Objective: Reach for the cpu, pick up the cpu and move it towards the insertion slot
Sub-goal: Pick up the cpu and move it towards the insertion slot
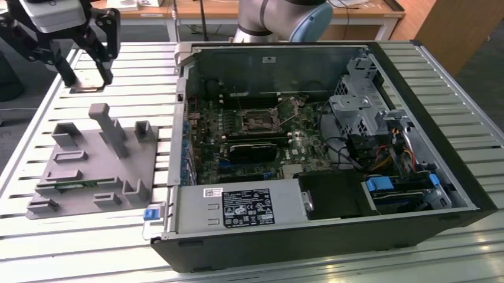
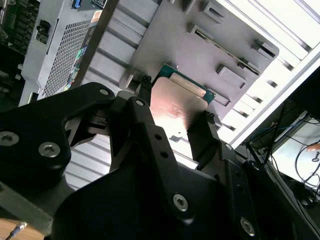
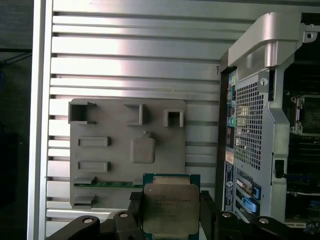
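Observation:
My gripper (image 1: 85, 79) hangs above the slatted table at the exterior view's far left, beyond the grey fixture (image 1: 94, 159). It is shut on the cpu (image 3: 170, 207), a flat square chip with a silvery top and a green rim, held by two opposite edges. In the second wrist view the cpu (image 2: 175, 102) sits between the black fingers (image 2: 145, 90) above the fixture (image 2: 210, 55). The insertion slot (image 1: 256, 119), a silvery frame around a dark centre, lies on the motherboard inside the open case, well to the exterior view's right of the gripper. Its edge (image 3: 305, 115) shows in the first wrist view.
The open computer case (image 1: 275, 253) takes up the middle and right of the table, with a power supply (image 1: 236, 206) at its near side and drive cages (image 1: 358, 106) to the right. A thin green circuit strip (image 1: 75, 186) rests in the fixture. The arm's base (image 1: 275, 20) stands behind the case.

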